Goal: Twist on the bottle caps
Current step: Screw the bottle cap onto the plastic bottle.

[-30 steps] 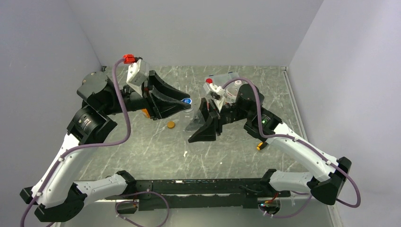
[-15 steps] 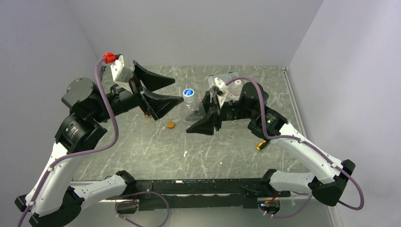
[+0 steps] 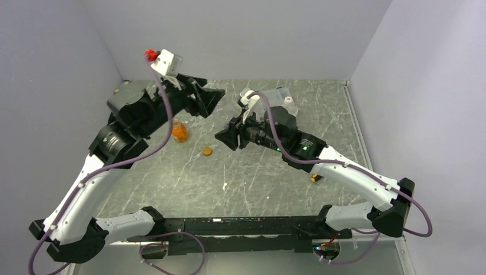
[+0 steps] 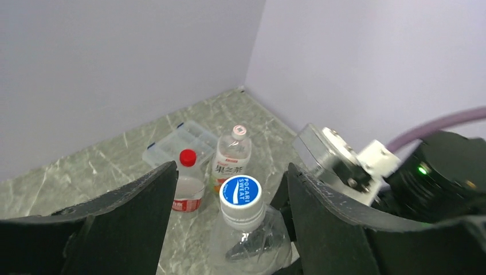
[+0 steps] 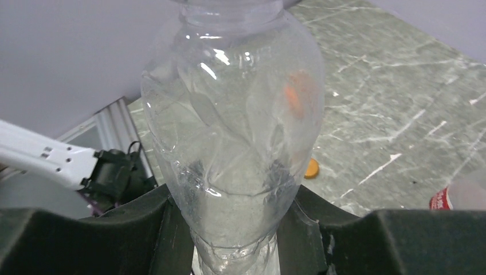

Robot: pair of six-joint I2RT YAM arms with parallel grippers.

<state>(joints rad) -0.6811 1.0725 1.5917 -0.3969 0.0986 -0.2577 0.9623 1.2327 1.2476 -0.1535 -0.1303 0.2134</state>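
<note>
My right gripper [image 5: 232, 195] is shut on the lower body of a clear, empty bottle [image 5: 232, 114] and holds it up. A blue cap [image 4: 241, 192] sits on this bottle's neck. My left gripper [image 4: 230, 169] is open, with one finger on each side of the blue cap, apart from it. In the top view the left gripper [image 3: 213, 91] is raised near the back, and the right gripper [image 3: 224, 137] points left below it; the held bottle is hard to make out there. A loose orange cap [image 3: 207, 151] lies on the table. The squat orange bottle [image 3: 179, 132] stands left of it.
A red-capped, red-labelled bottle [image 4: 187, 177] and a white-labelled bottle [image 4: 232, 163] with a pale cap stand beside the flat clear compartment box [image 4: 177, 143] at the back. A small orange item [image 3: 315, 177] lies under the right forearm. Walls close the back and sides.
My left gripper has let go of the blue cap, opened, and swung back, uncovering the squat orange bottle. My right gripper has turned and shifted back with the clear bottle.
</note>
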